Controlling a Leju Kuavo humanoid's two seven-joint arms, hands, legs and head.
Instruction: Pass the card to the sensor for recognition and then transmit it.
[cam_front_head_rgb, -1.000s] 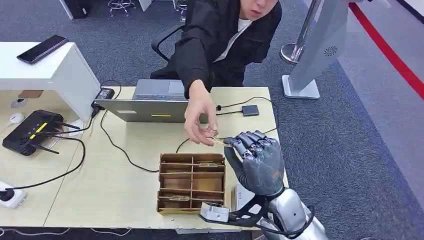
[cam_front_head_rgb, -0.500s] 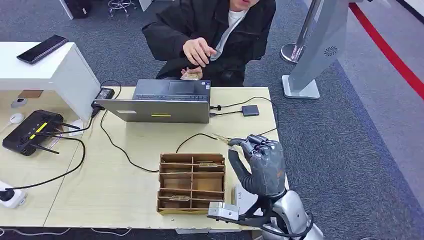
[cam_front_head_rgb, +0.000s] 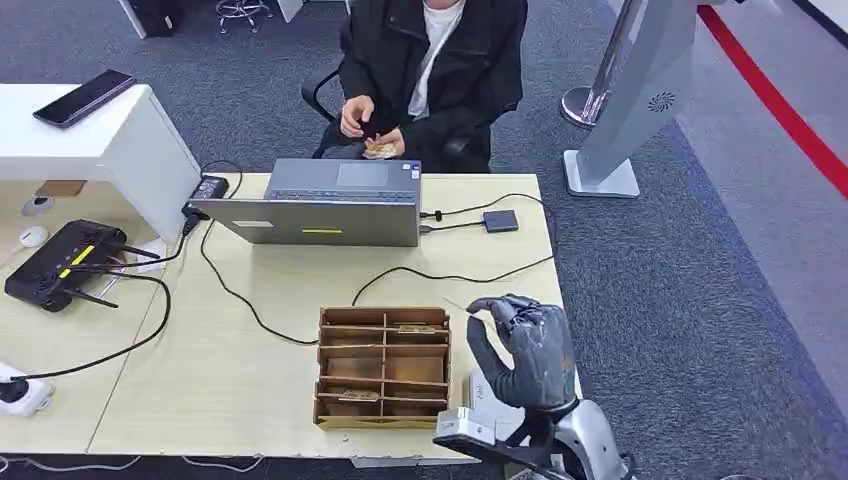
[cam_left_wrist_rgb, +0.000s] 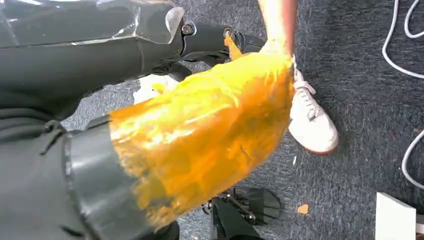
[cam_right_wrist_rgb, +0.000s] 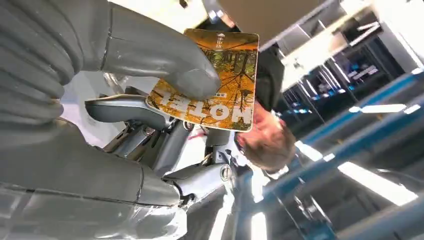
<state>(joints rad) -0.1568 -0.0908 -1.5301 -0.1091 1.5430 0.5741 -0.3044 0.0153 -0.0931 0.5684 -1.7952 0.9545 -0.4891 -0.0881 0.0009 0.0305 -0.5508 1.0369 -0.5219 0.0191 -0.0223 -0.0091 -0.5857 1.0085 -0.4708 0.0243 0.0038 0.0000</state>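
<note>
The right hand (cam_front_head_rgb: 525, 350), dark and ribbed, is pinching a thin glossy rectangular card (cam_right_wrist_rgb: 212, 82) printed with orange leaves, thumb pressing it against the fingers. It is hovering just beside a slotted cardboard box (cam_front_head_rgb: 383, 365) on the pale wooden table (cam_front_head_rgb: 230, 340). Whether the left hand (cam_left_wrist_rgb: 75, 75) is holding anything, I cannot tell.
</note>
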